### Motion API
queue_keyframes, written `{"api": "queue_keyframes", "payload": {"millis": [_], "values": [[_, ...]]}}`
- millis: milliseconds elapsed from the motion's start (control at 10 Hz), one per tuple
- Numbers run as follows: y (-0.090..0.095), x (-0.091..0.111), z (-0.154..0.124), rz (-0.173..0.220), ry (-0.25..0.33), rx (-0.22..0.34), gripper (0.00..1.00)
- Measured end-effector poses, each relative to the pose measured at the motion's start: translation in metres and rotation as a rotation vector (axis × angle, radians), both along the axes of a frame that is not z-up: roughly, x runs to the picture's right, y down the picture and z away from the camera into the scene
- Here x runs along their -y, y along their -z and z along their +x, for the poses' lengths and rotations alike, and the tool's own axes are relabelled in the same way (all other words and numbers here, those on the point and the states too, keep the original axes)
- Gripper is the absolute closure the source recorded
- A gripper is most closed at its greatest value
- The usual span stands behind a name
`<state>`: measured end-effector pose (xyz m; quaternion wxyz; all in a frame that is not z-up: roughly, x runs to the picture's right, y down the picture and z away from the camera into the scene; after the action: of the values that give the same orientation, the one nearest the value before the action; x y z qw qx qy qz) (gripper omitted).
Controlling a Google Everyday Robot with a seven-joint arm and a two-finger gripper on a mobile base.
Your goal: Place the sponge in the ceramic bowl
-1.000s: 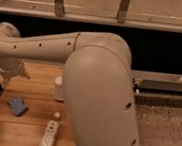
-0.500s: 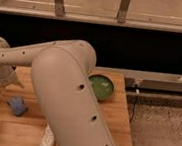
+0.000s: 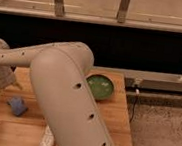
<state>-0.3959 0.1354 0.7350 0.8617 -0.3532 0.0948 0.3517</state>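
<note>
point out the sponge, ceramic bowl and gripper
sponge [image 3: 17, 106], camera view, middle of its top
ceramic bowl [image 3: 102, 87], camera view, visible green inside
gripper [image 3: 10, 83], camera view, its tip at far left, above sponge

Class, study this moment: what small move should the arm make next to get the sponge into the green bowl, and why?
Probably lower the gripper down and slightly right onto the sponge. The gripper hangs open at the table's left side, holding nothing, while the sponge lies flat on the wooden table just below it. The ceramic bowl waits further right.
</note>
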Motion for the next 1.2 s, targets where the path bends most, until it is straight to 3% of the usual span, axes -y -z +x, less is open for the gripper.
{"api": "queue_keyframes", "payload": {"millis": [200,700,1200], "values": [[-0.007,-0.010,0.001,-0.026,-0.002,-0.008,0.35],[-0.047,-0.061,-0.004,-0.141,0.025,-0.016,0.35],[-0.062,-0.083,-0.019,-0.222,0.075,-0.010,0.35]]}}
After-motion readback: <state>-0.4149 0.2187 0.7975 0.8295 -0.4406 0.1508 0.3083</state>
